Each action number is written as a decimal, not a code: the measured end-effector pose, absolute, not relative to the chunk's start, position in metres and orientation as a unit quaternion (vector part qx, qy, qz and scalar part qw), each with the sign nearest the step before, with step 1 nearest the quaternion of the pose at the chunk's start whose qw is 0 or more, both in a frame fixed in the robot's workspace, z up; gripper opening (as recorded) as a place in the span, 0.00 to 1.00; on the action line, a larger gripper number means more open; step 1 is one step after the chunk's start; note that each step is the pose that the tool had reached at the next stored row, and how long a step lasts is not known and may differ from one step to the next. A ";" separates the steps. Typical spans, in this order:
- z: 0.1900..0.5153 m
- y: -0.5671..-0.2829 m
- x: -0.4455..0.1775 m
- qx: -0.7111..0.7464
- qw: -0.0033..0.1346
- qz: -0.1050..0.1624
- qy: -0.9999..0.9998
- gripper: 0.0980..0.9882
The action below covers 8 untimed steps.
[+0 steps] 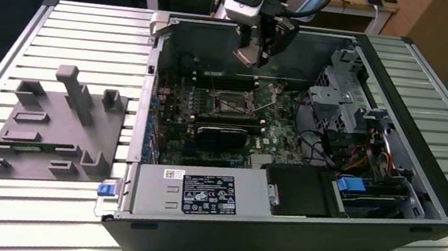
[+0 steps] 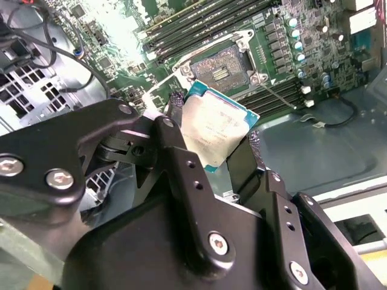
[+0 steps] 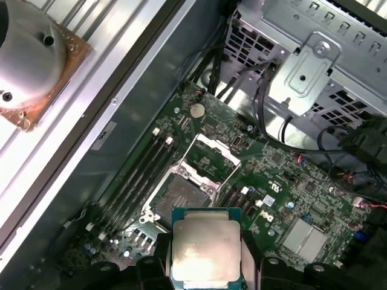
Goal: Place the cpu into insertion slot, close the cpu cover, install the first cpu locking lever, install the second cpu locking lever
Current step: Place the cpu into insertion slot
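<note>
At the exterior view's left we see a grey fixture on the slatted table, well apart from the open computer case; above the case's far edge hangs the gripper, clamped on opposite edges of the cpu, free air around it; below lies the bare insertion slot, the cpu cover swung open beside it; the drive cage stands rightward.
</note>
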<state>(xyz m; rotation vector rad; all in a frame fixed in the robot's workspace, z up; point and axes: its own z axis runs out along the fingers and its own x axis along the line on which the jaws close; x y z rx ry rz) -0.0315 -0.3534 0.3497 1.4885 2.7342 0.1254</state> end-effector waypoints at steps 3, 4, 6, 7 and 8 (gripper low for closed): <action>0.349 -0.353 -0.032 0.489 0.014 0.040 0.871 0.50; 0.349 -0.353 -0.032 0.493 0.014 0.040 0.869 0.50; 0.349 -0.353 -0.032 0.499 0.014 0.040 0.865 0.50; 0.349 -0.353 -0.032 0.502 0.014 0.040 0.864 0.50; 0.349 -0.353 -0.032 0.505 0.014 0.040 0.862 0.50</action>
